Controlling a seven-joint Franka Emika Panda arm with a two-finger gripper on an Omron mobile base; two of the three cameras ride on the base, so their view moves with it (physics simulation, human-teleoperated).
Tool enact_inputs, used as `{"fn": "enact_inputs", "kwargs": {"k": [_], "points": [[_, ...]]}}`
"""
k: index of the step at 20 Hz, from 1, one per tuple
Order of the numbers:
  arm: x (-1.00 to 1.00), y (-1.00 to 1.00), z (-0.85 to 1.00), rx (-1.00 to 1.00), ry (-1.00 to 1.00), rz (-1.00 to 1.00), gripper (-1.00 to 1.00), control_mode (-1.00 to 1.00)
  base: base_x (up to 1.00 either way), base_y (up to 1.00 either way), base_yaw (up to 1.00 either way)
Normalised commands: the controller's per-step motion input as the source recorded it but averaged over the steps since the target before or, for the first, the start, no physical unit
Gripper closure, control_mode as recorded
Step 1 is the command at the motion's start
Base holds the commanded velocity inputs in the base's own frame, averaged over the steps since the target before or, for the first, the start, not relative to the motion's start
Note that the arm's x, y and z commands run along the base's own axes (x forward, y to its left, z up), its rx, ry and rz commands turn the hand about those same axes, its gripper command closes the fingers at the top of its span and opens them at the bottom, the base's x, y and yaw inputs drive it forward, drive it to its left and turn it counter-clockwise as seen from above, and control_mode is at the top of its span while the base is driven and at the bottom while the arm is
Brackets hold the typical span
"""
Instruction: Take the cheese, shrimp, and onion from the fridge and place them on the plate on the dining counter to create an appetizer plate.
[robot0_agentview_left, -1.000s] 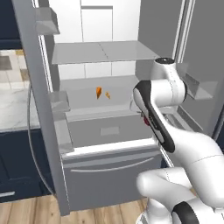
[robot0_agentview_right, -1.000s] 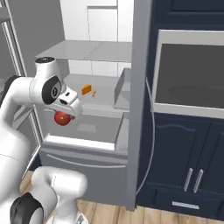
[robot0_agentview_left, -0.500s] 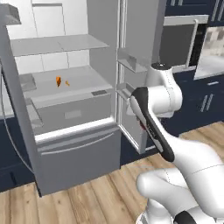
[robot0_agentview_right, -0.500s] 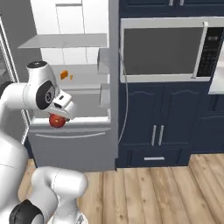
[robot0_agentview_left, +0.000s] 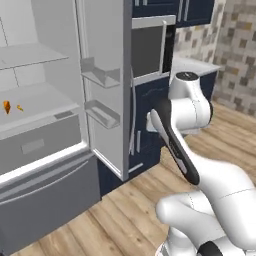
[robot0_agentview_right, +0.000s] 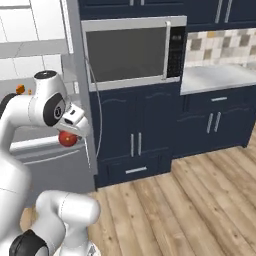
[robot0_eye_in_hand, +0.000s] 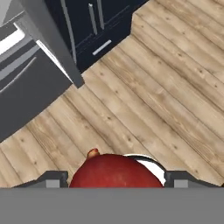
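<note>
Wooden floor (robot0_eye_in_hand: 166, 87) and navy cabinets (robot0_agentview_right: 150, 135) lie beside the open fridge (robot0_agentview_left: 100, 100). On its shelf sit the cheese (robot0_agentview_left: 7, 106) and, just beside it, the shrimp (robot0_agentview_left: 20, 107). Out past the fridge door, the fingers (robot0_eye_in_hand: 114, 178) stand wide, clasping the onion (robot0_eye_in_hand: 114, 173), which hangs above the floor, seen red under the hand in the right base view

Even, flat rendered light, faint shadows, no glare, slightly soft, perhaps low-resolution edges
</note>
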Motion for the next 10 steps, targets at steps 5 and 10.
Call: {"fn": "enact_inputs", "kwargs": {"k": [5,10], "points": [[0.00,0.00,0.00,0.00,0.00,0.00,1.00,1.00,-0.52,0.00,-0.83],[0.00,0.00,0.00,0.00,0.00,0.00,1.00,1.00,-0.12,0.00,-0.86]]}}
